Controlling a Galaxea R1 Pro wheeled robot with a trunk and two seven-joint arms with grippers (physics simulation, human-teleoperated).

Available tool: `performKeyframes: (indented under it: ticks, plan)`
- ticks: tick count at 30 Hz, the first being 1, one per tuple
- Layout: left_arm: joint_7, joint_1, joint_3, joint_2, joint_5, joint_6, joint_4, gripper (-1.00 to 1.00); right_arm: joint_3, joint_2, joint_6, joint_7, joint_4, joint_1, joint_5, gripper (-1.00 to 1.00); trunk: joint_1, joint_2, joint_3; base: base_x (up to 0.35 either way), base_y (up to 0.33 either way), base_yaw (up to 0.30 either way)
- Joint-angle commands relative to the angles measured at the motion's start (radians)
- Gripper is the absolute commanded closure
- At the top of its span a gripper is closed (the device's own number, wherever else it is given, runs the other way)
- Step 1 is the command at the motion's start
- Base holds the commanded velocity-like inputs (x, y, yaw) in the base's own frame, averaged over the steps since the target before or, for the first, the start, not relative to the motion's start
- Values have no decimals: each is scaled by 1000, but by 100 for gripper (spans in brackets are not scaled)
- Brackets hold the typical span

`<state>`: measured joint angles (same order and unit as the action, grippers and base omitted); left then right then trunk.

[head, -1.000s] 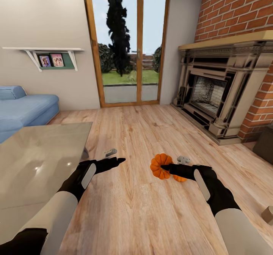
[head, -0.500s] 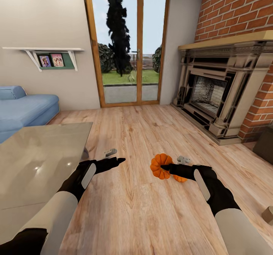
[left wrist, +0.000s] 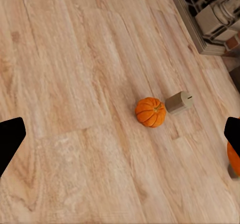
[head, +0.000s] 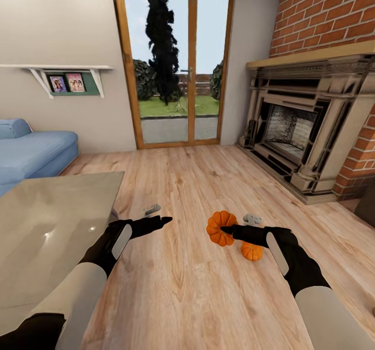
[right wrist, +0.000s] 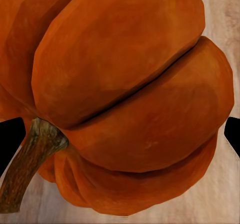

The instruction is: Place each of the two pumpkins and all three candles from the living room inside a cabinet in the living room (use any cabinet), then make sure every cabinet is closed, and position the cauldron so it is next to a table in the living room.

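My right gripper (head: 226,228) is shut on an orange ribbed pumpkin (head: 219,226), held above the wood floor; in the right wrist view this pumpkin (right wrist: 125,94) and its brown stem sit between the dark fingertips (right wrist: 10,139). The second pumpkin (head: 251,251) rests on the floor just beyond my right hand. The left wrist view shows that pumpkin (left wrist: 150,112) beside a tan candle (left wrist: 179,102) standing upright. My left gripper (head: 159,215) is open and holds nothing, beside the glass-topped table (head: 57,209).
A blue sofa (head: 31,152) stands at the far left behind the table. A fireplace (head: 302,131) in a brick wall runs along the right. Glass patio doors (head: 177,63) are straight ahead. A dark object (head: 367,204) sits at the right edge.
The whole picture has shifted a little, so the camera moved. The floor pumpkin now shows apart from my right hand. Both arms hold the same pose, and the held pumpkin is unchanged.
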<state>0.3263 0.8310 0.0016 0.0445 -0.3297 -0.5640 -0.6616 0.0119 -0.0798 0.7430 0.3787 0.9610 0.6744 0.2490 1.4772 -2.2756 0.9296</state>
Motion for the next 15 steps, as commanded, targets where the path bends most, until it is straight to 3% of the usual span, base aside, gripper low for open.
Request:
performKeyframes:
  ticks: [1,15]
  plan:
    - [-1,0,0,0,-6,-7,-1,-100,1,0,6,2,1,1,3,100,0,0,1,128,0,0]
    - [-1,0,0,0,-6,-7,-1,-100,1,0,6,2,1,1,3,100,0,0,1,37,0,0]
